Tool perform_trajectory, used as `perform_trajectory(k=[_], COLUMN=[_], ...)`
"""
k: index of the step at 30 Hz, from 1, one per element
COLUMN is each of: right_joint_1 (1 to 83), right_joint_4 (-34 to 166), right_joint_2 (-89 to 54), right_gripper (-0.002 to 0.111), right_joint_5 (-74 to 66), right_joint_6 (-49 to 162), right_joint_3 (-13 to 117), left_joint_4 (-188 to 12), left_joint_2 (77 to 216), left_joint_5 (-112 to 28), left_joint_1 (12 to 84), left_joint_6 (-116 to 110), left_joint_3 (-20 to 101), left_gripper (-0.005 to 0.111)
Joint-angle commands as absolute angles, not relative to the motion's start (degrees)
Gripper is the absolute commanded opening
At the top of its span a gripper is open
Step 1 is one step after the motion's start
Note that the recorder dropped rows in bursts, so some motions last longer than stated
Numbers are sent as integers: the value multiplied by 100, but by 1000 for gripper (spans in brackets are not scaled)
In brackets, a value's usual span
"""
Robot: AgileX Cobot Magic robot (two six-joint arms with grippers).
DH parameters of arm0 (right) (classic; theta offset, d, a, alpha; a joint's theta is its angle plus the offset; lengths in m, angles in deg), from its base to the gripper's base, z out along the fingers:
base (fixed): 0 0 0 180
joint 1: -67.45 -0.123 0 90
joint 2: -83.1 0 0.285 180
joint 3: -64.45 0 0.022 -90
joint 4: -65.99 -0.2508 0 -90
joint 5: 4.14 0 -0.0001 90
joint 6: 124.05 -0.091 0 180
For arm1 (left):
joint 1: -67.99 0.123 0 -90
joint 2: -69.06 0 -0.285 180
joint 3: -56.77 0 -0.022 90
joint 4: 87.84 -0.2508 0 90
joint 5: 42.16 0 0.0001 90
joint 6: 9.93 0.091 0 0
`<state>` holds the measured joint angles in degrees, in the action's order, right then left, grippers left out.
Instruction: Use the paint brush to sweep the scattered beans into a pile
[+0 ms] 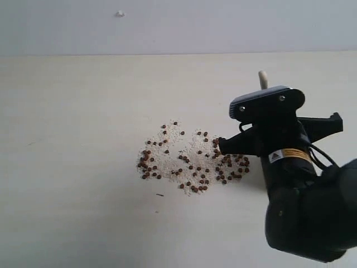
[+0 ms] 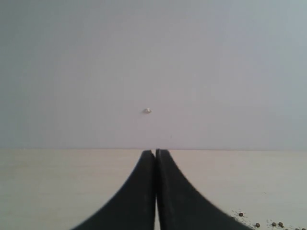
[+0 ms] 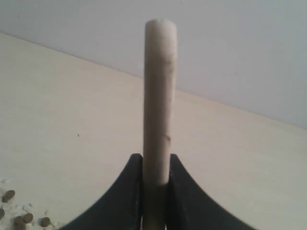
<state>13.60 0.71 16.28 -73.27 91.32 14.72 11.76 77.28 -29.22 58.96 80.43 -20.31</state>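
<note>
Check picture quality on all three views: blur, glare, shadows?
Exterior view: flat, even light, no glare; beans fairly sharp, faint shadow beside the right arm. Left wrist view: hazy, low contrast; left hand a featureless black silhouette. Right wrist view: paint brush handle close and soft-edged, beans in the corner blurred.

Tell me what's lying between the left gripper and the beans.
Only bare table: the left wrist view shows nothing between the shut left gripper and the nearest beans.

One paint brush (image 3: pixel 160 96), one left tool (image 2: pixel 155 152), one right tool (image 3: pixel 156 157), several dozen beans (image 1: pixel 190 167), one table (image 1: pixel 67 167).
</note>
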Motion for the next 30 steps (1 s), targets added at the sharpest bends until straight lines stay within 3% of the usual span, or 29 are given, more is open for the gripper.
perform_trajectory(k=[1,14,22,30], right_joint_1=[1342,1342,1342,1547], right_joint_4=[61,168,-755,-14], right_joint_2=[1902,1964,1052,1233], right_gripper=[0,0,0,0], right_joint_5=[-7256,-6257,-6684,-6634], right_joint_6=[9069,9396,11800,11475], right_joint_3=[1904,3446,3381,2935], left_joint_4=[1211,1211,1211,1211], left_joint_2=[7759,7759,7759,7759], left_joint_5=[-2883,-2883,-2883,-2883], left_joint_1=[5876,5788,5790,5790], left_joint_6=[8044,8044,8067,8067], left_joint_3=[-2045,-2045,-2045,-2045], left_gripper=[0,0,0,0])
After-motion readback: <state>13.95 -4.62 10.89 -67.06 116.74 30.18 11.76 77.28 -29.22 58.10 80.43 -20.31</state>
